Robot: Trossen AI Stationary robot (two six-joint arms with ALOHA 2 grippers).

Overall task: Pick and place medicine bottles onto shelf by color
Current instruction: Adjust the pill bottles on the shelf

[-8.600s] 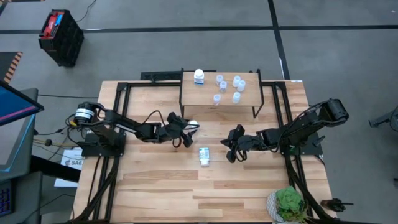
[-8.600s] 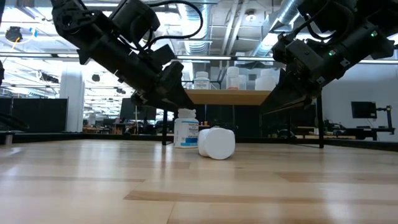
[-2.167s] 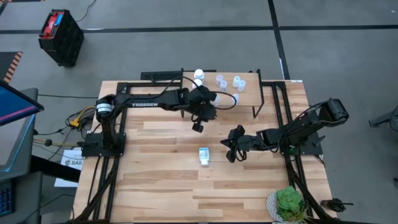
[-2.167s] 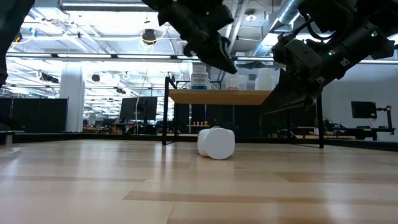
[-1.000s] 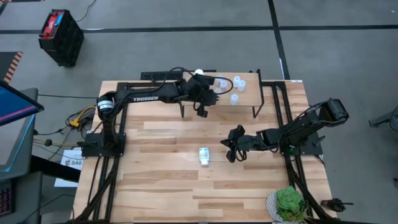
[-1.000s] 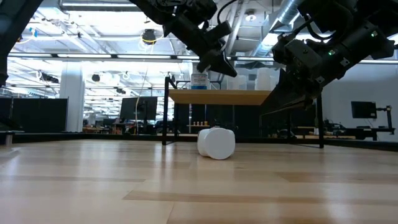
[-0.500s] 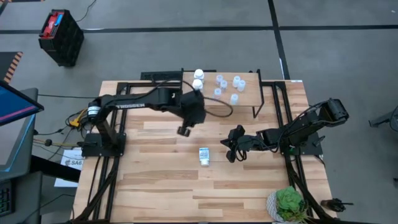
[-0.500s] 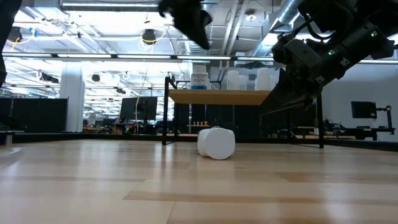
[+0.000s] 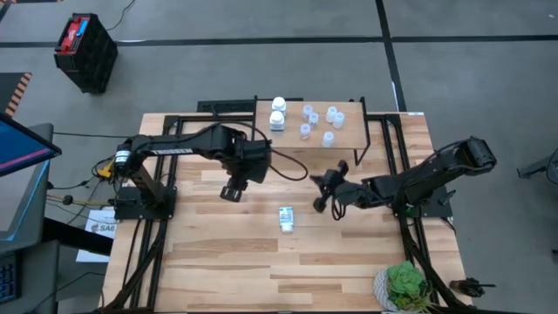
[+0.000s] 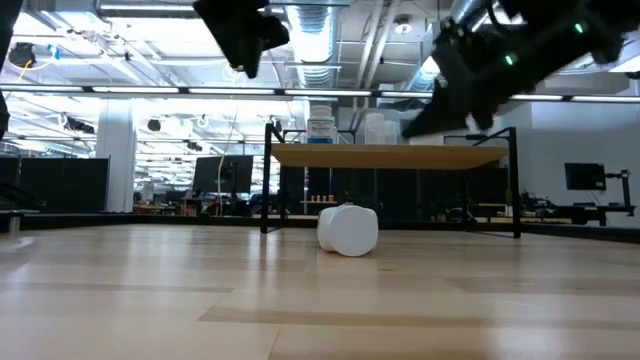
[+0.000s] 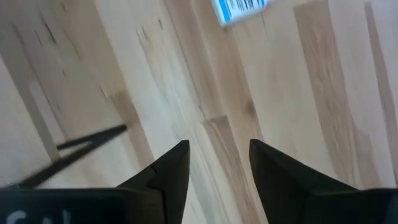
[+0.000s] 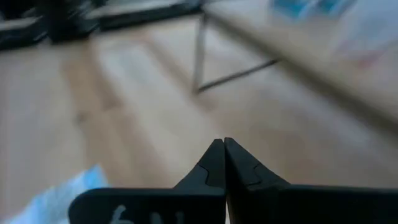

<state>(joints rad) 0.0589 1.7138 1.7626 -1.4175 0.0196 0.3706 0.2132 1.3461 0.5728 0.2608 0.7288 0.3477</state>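
Left claw (image 9: 228,193): above the worktop (image 9: 218,262), left of centre, in front of the shelf's left end and clear of it; fingers (image 11: 171,168) spread, a gap between them, nothing held.
Right claw (image 9: 323,201): over the worktop right of centre, in front of the shelf; fingers (image 12: 214,163) pressed together, nothing between them.
Shelf (image 9: 344,142): low light-wood board on thin black legs at the far middle of the worktop.
White bottles (image 9: 277,113): two stand upright, close together, at the shelf's left end; the left claw is well apart from them, nearer the front.
Small bottles (image 9: 318,124): a loose cluster of about six, pale and translucent, on the shelf's middle and right part, apart from the white pair.
Lying bottle (image 9: 286,218): one white bottle with a blue label, on its side on the worktop at centre, in front of the shelf; in the low view (image 10: 347,229) its round end faces the camera.
Lying bottle to claws: lies between the two claws and nearer the front edge than either; touched by neither. Its label (image 11: 242,9) shows ahead of the left fingers in the left wrist view.
Plant (image 9: 403,285): green, at the worktop's front right corner, well apart from both claws.
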